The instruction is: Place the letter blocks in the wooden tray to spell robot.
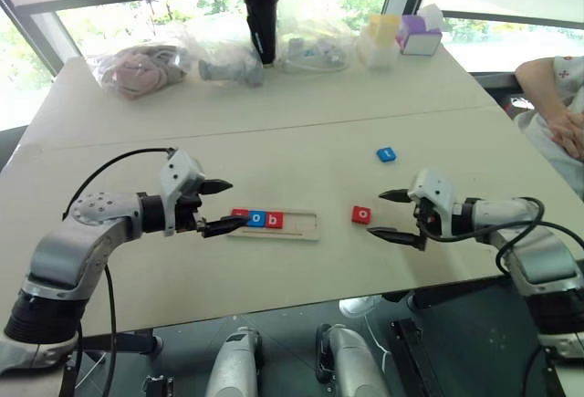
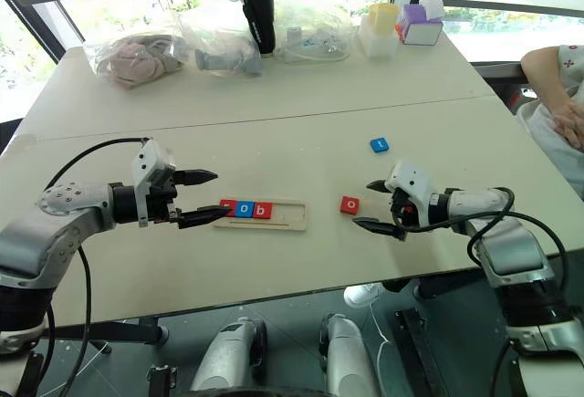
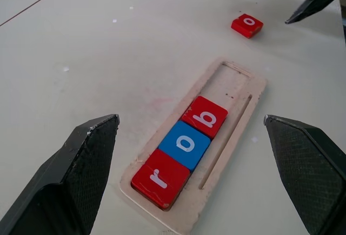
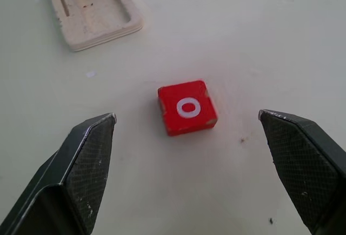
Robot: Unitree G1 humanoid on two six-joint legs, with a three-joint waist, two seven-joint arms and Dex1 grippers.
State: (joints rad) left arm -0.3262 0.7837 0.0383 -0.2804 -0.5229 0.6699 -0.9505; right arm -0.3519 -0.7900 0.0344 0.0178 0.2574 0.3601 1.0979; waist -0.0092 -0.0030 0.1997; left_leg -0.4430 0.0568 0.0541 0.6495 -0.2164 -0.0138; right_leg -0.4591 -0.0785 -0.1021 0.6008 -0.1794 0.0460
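The wooden tray (image 1: 301, 225) lies on the table in front of me. Its left part holds three letter blocks in a row: red "r" (image 3: 160, 176), blue "o" (image 3: 184, 143) and red "b" (image 3: 205, 117). The tray's right part is bare. A red "o" block (image 4: 187, 107) lies flat on the table right of the tray. A blue "t" block (image 1: 386, 154) sits farther back and to the right. My left gripper (image 1: 235, 203) is open, hovering at the tray's left end. My right gripper (image 1: 376, 213) is open just right of the red "o" block, holding nothing.
At the table's far edge stand a black bottle (image 1: 261, 21), plastic bags (image 1: 141, 67) with items, and small coloured boxes (image 1: 418, 36). A person's arm (image 1: 557, 109) rests at the right edge. The near table edge runs just below both grippers.
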